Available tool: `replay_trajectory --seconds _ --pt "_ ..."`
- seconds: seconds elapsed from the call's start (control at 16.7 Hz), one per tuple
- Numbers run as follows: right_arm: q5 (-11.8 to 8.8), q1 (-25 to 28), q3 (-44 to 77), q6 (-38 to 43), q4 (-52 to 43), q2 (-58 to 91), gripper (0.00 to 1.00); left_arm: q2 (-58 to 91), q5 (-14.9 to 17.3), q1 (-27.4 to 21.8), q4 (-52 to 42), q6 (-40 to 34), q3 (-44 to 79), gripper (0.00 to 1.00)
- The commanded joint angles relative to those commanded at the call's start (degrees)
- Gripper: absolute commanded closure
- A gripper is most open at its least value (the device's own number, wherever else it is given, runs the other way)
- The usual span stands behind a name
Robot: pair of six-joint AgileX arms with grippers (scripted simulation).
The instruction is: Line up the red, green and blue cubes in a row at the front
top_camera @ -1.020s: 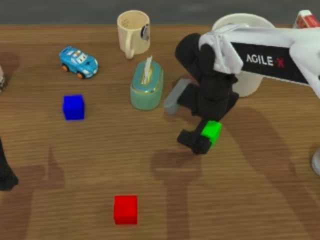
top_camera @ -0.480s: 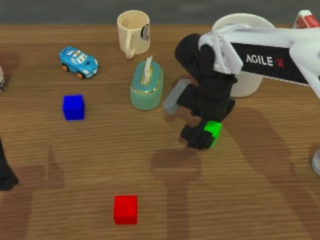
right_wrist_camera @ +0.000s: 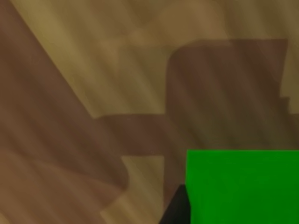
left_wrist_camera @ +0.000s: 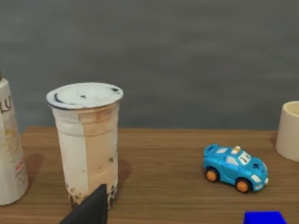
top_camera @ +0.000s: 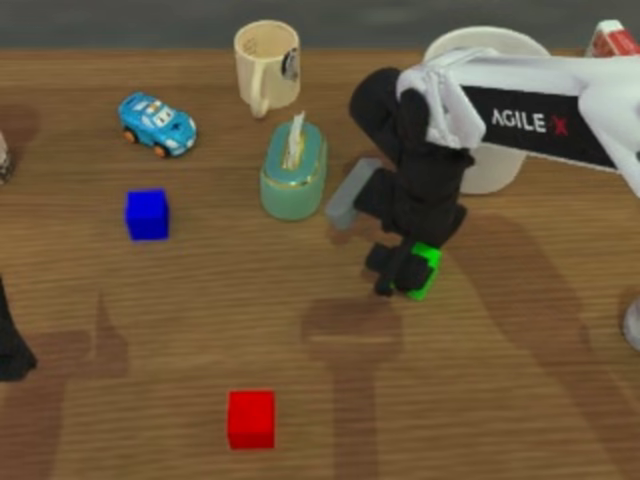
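Right tool (top_camera: 408,272) mid-surface, clenched on green cube (top_camera: 424,270), not yet lifted. Red cube (top_camera: 250,418) already at front. Blue cube (top_camera: 147,214) untouched, left side, mid-depth. Left tool (top_camera: 12,350) parked at left edge, grip unreadable. Row not yet formed.

The right arm (top_camera: 540,105) is showing a white shell with a black panel along its side, and white "AGILE X" lettering is running across that panel, just in front of the white bowl (top_camera: 490,45). Toward the wrist the shell is giving way to bulky matte black housings, with a flat grey block jutting from them. The right gripper (top_camera: 404,272) is black and blocky. The left arm (top_camera: 10,345) is showing only as a black shape at the table's left edge, probably its gripper.
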Motion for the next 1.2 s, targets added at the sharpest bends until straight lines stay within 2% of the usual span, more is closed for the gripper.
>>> replay_trajectory --seconds 0.42,0.84,1.2 --pt "-0.2 -0.1 0.2 0.2 -0.5 -0.8 1.0 0.0 0.0 0.0 0.0 0.0 0.0 0.0" --pt "-0.3 0.3 8.4 0.2 -12.5 -4.2 1.0 0.0 0.0 0.0 0.0 0.0 0.0 0.0" --pt "-0.3 0.2 9.0 0.2 -13.4 -4.7 1.0 0.0 0.0 0.0 0.0 0.0 0.0 0.0"
